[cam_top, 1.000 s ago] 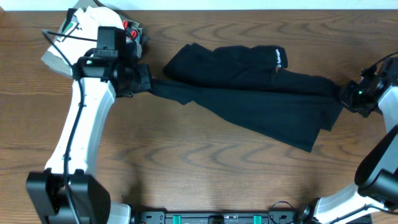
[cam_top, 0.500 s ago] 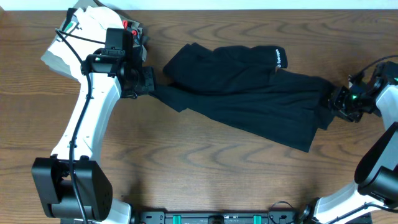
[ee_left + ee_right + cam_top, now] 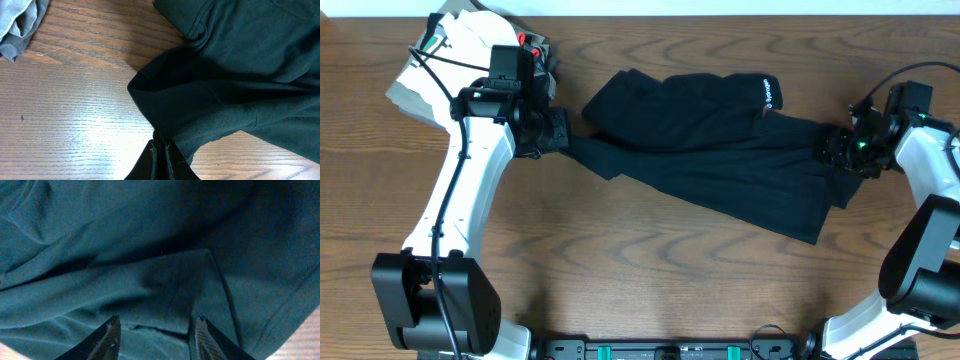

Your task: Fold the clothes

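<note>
Broadly, the brown wood-grain table [image 3: 650, 270] carries the large black soft fabric garment [image 3: 720, 150], spread across its middle. A stack of folded white and grey clothing [image 3: 415, 90] sits far left. The left gripper [image 3: 560, 135] is clamped tight on the garment's left corner. The right gripper [image 3: 838, 155] hovers over its right end, jaws apart, holding nothing.

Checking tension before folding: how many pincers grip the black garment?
1. The left pincer is shut on the black garment's left end; the right pincer stands open over its right end.
</note>
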`<control>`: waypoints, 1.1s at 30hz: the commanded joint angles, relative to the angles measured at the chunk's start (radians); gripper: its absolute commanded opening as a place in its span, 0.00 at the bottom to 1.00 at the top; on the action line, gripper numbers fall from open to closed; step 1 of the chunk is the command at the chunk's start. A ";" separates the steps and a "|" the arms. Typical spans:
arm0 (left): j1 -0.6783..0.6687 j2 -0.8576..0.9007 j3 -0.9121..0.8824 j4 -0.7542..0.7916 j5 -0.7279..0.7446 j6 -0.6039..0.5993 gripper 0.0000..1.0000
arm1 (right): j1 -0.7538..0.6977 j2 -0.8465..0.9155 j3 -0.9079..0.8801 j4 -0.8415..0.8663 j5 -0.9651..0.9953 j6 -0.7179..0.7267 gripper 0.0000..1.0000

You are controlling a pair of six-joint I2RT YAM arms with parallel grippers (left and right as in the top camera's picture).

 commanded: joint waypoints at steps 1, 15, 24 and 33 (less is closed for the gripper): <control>0.000 -0.003 -0.002 -0.002 -0.009 0.009 0.06 | 0.013 0.019 -0.004 0.017 0.013 -0.031 0.45; 0.000 -0.003 -0.002 -0.002 -0.009 0.009 0.06 | 0.013 0.161 -0.005 0.049 -0.051 -0.075 0.43; 0.000 -0.003 -0.002 -0.001 -0.010 0.009 0.06 | 0.013 0.182 -0.005 0.058 -0.115 -0.072 0.20; 0.000 -0.003 -0.002 -0.001 -0.010 0.009 0.06 | -0.002 0.155 0.019 -0.014 -0.152 -0.059 0.11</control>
